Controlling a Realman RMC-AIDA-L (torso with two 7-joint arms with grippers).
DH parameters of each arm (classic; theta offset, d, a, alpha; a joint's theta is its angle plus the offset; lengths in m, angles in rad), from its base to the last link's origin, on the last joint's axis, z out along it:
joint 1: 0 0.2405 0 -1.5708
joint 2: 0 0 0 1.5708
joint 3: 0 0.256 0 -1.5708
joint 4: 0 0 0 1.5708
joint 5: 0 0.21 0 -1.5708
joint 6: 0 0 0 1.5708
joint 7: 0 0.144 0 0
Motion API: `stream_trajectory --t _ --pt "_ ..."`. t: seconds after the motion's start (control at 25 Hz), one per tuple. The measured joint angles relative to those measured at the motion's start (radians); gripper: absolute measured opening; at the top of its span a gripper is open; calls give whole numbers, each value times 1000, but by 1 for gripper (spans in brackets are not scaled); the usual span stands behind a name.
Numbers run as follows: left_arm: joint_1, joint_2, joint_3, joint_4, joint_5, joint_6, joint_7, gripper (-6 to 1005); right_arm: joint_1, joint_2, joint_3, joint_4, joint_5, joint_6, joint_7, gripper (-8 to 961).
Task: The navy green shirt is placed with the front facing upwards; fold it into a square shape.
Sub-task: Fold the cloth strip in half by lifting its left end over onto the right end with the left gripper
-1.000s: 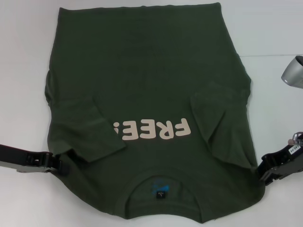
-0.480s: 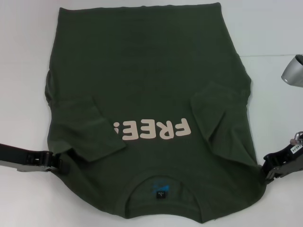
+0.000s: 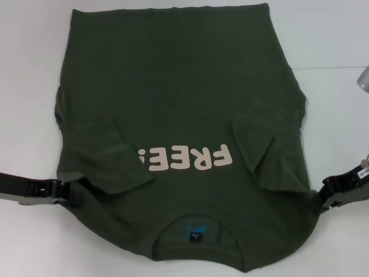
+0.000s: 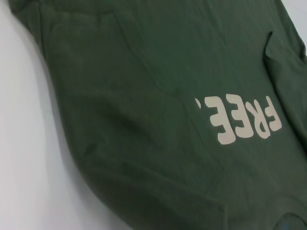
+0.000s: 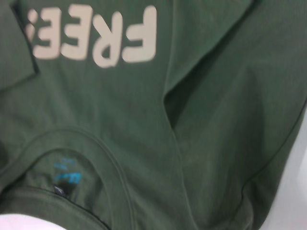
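Olive-green cotton makes up the large short-sleeved navy green shirt (image 3: 184, 138), which lies front up on the white counter (image 3: 334, 115) with its collar nearest the robot and its hem at the far side. Both sleeves (image 3: 109, 156) are already folded inward over the chest, so the sides look dealt with and the lengthwise fold is, in my judgement, the step now in hand.

The left end effector (image 3: 70, 193) sits low on the counter at the shirt's left shoulder edge, and the right end effector (image 3: 324, 199) sits at the right shoulder edge, each holding the fabric. Both sets of fingers are closed on cloth, though neither wrist view shows the tips.

The next move probably calls for an even lift carrying the collar end toward the hem, both arms level so the folded sleeves do not slide out.

Cream block lettering (image 3: 187, 160) on the chest reads "FREE!", upside down from the head camera. Inside the round collar (image 3: 193, 216) a blue print and a small dark tag (image 3: 196, 235) show, too small to read.
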State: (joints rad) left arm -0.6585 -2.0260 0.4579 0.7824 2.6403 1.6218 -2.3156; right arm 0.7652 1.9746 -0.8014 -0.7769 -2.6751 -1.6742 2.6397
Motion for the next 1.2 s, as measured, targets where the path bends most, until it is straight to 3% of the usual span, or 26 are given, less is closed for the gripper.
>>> stream_trajectory --t 0.36,0.56,0.96,1.2 --pt "12 7 -68 0 -6 3 23 67 -51 -21 173 -2 58 -3 -90 34" --pt "20 8 -102 0 -15 4 38 67 -102 -30 211 -2 158 7 -132 35" --pt "52 17 -141 2 -115 7 53 66 -185 -26 281 7 325 42 -215 35" --pt "67 14 -160 -3 -187 -8 73 66 -218 -10 343 14 399 67 -288 34"
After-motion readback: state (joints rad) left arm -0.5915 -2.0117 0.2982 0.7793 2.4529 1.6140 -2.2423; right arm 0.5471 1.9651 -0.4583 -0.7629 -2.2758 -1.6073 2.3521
